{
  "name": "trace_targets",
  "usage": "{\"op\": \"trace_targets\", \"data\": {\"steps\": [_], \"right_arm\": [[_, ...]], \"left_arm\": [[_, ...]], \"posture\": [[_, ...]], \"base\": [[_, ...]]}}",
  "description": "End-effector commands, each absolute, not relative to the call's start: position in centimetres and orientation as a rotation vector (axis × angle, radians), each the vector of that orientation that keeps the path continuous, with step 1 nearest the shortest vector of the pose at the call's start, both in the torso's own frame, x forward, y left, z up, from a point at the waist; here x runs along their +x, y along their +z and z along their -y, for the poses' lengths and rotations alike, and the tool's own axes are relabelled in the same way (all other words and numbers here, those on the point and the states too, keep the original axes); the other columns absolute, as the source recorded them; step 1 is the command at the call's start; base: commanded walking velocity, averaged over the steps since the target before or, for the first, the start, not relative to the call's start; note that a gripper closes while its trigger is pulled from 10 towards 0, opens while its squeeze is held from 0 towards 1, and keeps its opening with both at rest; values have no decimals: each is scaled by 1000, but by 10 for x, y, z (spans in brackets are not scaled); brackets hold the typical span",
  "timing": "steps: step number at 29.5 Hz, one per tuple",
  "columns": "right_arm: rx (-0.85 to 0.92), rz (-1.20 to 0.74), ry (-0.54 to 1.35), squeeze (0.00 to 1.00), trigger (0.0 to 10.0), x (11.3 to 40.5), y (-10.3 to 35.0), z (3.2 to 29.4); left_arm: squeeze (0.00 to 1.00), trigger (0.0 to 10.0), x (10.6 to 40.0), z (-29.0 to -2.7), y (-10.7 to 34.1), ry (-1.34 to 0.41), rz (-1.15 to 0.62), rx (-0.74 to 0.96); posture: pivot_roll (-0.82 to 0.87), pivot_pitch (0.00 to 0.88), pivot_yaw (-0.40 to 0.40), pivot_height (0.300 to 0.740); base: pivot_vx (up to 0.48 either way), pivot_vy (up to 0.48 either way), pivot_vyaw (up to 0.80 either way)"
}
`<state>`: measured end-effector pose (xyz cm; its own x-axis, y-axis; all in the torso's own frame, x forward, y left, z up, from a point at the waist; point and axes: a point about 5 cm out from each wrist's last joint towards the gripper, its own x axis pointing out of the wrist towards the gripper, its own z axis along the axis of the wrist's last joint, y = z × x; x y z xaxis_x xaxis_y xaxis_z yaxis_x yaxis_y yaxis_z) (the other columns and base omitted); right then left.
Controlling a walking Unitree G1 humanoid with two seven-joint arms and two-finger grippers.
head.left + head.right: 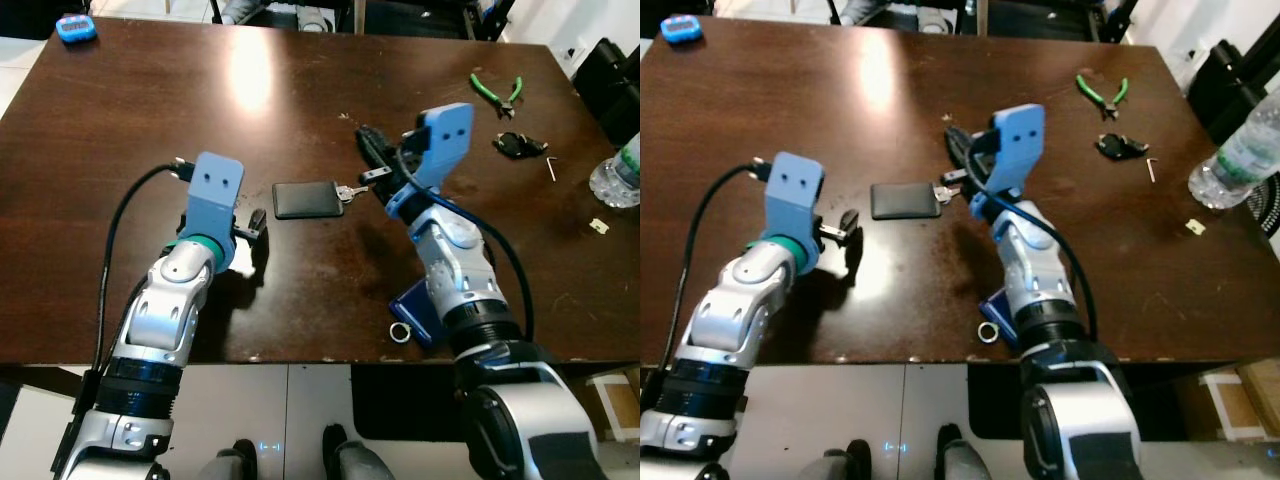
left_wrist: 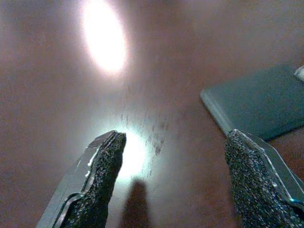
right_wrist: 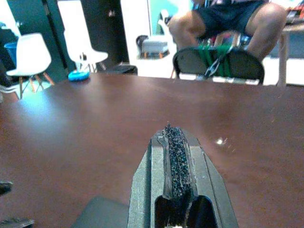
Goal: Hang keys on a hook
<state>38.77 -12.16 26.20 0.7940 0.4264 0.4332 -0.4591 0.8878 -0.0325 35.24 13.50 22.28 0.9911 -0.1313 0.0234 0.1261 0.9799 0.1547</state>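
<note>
Keys (image 1: 348,192) lie flat on the dark wooden surface (image 1: 130,130) near the centre of the left eye frame, a small metal bunch joined to the right end of a black card-shaped fob (image 1: 307,199). They rest there rather than hang; no hook can be made out, so the hanging step looks not yet begun.

Just right of the keys, the right gripper (image 1: 372,158) sits low over the surface, angled up and to the left, its black fingers pressed together with nothing visible between them. In the right wrist view the closed fingers (image 3: 176,156) point across the surface, the fob's corner (image 3: 102,213) dark at the lower edge. This looks like a lead-in to a pick at the key ring, though whether it touches the keys I cannot tell.

Left of the fob, the left gripper (image 1: 248,228) rests near the surface with its fingers spread apart and empty; the left wrist view shows the two pads (image 2: 102,171) wide, the fob (image 2: 256,102) beside one. It seems placed to steady or take the fob from the other side.

Further out: green pliers (image 1: 497,92) and another dark key bunch (image 1: 519,146) at upper right, a water bottle (image 1: 618,175) at the right edge, a blue timer-like device (image 1: 76,28) at upper left.
</note>
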Motion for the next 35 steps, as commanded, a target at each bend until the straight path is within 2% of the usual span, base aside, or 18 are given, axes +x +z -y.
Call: {"op": "trace_targets", "data": {"steps": [1, 2, 6, 7, 10, 17, 25, 26, 35], "right_arm": [[91, 436, 459, 0, 10000, 386, 257, 127], [-18, 382, 470, 0, 10000, 384, 239, 126], [-77, 311, 477, 0, 10000, 386, 220, 123], [-79, 250, 475, 1000, 10000, 388, 208, 120], [-126, 147, 502, 1000, 10000, 391, 189, 107], [-247, 96, 578, 1000, 10000, 391, 182, 94], [-293, 56, 574, 1000, 10000, 391, 173, 103], [-289, 59, 513, 0, 10000, 397, 180, 113], [-226, 106, 311, 0, 10000, 412, 216, 149]], "left_arm": [[0, 10000, 349, -133, 217, -147, 13, 137], [0, 10000, 346, -131, 220, -157, 29, 166], [0, 10000, 347, -130, 219, -160, 29, 182], [0, 10000, 347, -130, 217, -155, 20, 186], [0, 10000, 345, -131, 213, -136, 2, 193], [0, 10000, 342, -133, 213, -105, -11, 179], [0, 10000, 345, -130, 214, -99, -17, 166], [0, 10000, 346, -128, 213, -103, -23, 165], [0, 10000, 353, -124, 215, -111, -30, 167]], "posture": [[-138, 192, 23, 740], [-137, 186, 31, 740], [-128, 191, 33, 740], [-121, 201, 33, 740], [-108, 218, 26, 740], [-110, 257, 1, 740], [-120, 294, -2, 740], [-120, 301, 4, 740], [-117, 301, 11, 740]], "base": [[0, 0, 0], [0, 0, 0], [0, 0, 0], [0, 0, 0], [0, 0, 0], [0, 0, 0], [0, 0, 0], [0, 0, 0], [0, 0, 0]]}}
